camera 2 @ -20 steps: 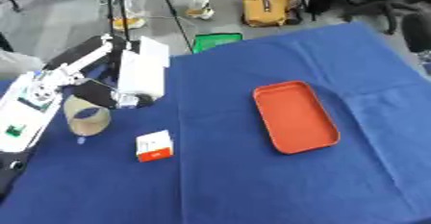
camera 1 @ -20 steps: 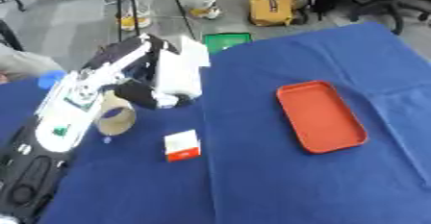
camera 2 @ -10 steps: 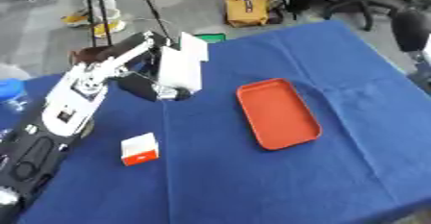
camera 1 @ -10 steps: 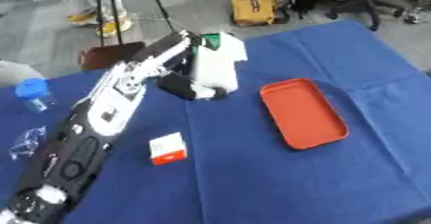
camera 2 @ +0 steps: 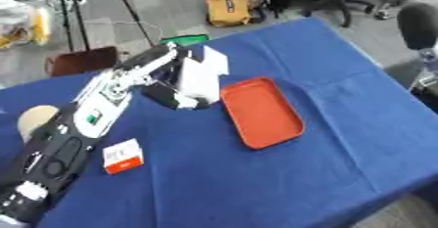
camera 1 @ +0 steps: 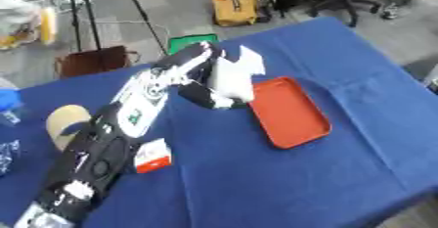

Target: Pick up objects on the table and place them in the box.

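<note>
The left robot hand (camera 1: 208,97) is curled around a white box (camera 1: 232,75) and holds it up, just left of the orange tray (camera 1: 289,111) on the blue desk (camera 1: 342,173). The box hides most of the fingers. Back along the arm lie a small red and white packet (camera 1: 152,155) and a tan roll of tape (camera 1: 64,121). Only the left eye view shows something blue (camera 1: 7,99) at the far left edge.

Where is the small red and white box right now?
The small red and white box lies on the blue table at the left, beside the left arm's forearm, apart from the orange tray.
</note>
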Controlling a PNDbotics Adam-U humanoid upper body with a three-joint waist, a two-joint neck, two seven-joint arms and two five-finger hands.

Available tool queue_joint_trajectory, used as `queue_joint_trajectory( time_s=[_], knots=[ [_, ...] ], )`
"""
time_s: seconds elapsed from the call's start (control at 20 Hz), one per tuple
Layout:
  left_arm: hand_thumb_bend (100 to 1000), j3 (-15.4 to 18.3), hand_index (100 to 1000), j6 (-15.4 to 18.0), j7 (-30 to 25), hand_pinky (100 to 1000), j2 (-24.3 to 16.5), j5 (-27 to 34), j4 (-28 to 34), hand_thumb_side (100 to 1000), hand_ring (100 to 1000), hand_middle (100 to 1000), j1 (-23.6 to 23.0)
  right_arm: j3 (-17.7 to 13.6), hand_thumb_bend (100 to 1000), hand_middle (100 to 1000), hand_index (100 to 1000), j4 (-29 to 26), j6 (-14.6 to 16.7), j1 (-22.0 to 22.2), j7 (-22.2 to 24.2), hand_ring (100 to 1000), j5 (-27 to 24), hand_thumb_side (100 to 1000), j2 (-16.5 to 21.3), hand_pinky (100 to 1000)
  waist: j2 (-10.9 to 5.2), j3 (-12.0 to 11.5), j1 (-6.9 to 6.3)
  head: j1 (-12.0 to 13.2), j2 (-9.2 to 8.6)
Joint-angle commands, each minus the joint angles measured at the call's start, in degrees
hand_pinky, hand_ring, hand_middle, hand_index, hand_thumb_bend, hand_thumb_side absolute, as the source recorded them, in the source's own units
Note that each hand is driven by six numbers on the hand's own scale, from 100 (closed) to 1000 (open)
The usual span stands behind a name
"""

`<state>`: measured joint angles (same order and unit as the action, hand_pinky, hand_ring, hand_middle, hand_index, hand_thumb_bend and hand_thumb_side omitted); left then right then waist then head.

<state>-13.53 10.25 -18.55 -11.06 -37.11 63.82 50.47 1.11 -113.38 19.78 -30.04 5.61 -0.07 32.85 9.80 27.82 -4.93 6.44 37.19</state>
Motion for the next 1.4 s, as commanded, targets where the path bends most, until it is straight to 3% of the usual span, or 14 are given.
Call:
queue_joint_trajectory(
  time_s=[0.05, 0.4, 0.85, 0.9, 1.05, 1.1, 1.3, 1.4],
  knots=[
    [437, 0.79, 614, 0.56, 1.48, 176, 0.38, -1.65, -1.35, 417, 314, 482, 1.55, -0.09, 402, 741, 831, -1.21, 0.54, -1.18, 0.16, 730, -0.39, 465, 0.26, 608, -0.51, 0.97, 0.54, 0.54, -0.53],
    [480, 1.69, 668, 1.55, 5.22, 224, 2.17, -6.63, -5.56, 420, 356, 520, 1.45, 0.29, 404, 741, 832, -1.21, 1.11, -1.79, 0.58, 730, -0.56, 466, -0.49, 608, 0.1, 3.67, 0.34, 1.11, -0.82],
    [561, 2.38, 708, 0.11, 17.62, 259, 4.91, -18.01, -7.58, 427, 384, 559, 2.03, 0.81, 406, 741, 831, -1.21, 1.75, -3.09, 1.26, 729, -1.03, 467, -1.96, 608, 1.09, 6.94, 0.59, 2.56, -1.6],
    [685, 2.34, 747, 0.07, 19.0, 364, 4.96, -19.33, -7.36, 457, 468, 616, 2.15, 0.83, 406, 741, 831, -1.21, 1.82, -3.18, 1.33, 729, -1.03, 468, -2.02, 609, 1.19, 7.23, 0.66, 2.64, -1.59],
    [694, 2.07, 749, -0.58, 23.62, 377, 5.51, -24.64, -6.75, 462, 477, 622, 1.88, 0.88, 406, 741, 831, -1.21, 2.11, -3.34, 1.44, 729, -1.11, 468, -2.11, 609, 1.47, 7.88, 0.74, 3.1, -1.61],
    [795, 1.92, 799, -0.61, 24.21, 592, 5.68, -25.82, -7.01, 584, 639, 737, 1.73, 0.88, 406, 741, 831, -1.21, 2.13, -3.32, 1.47, 729, -1.12, 468, -2.08, 609, 1.5, 7.93, 0.7, 3.17, -1.6],
    [858, 1.53, 940, -0.96, 19.86, 827, 6.43, -32.55, -9.63, 776, 864, 903, 0.82, 0.85, 405, 741, 832, -1.21, 2.14, -3.07, 1.57, 729, -1.04, 469, -1.98, 609, 1.51, 7.76, 0.6, 3.24, -1.52],
    [883, 1.99, 969, -1.17, 15.55, 860, 6.69, -34.62, -11.33, 818, 901, 936, 0.6, 0.87, 405, 741, 832, -1.21, 2.15, -3.02, 1.61, 729, -1.04, 469, -1.97, 609, 1.52, 7.64, 0.68, 3.2, -1.56]
  ],
)
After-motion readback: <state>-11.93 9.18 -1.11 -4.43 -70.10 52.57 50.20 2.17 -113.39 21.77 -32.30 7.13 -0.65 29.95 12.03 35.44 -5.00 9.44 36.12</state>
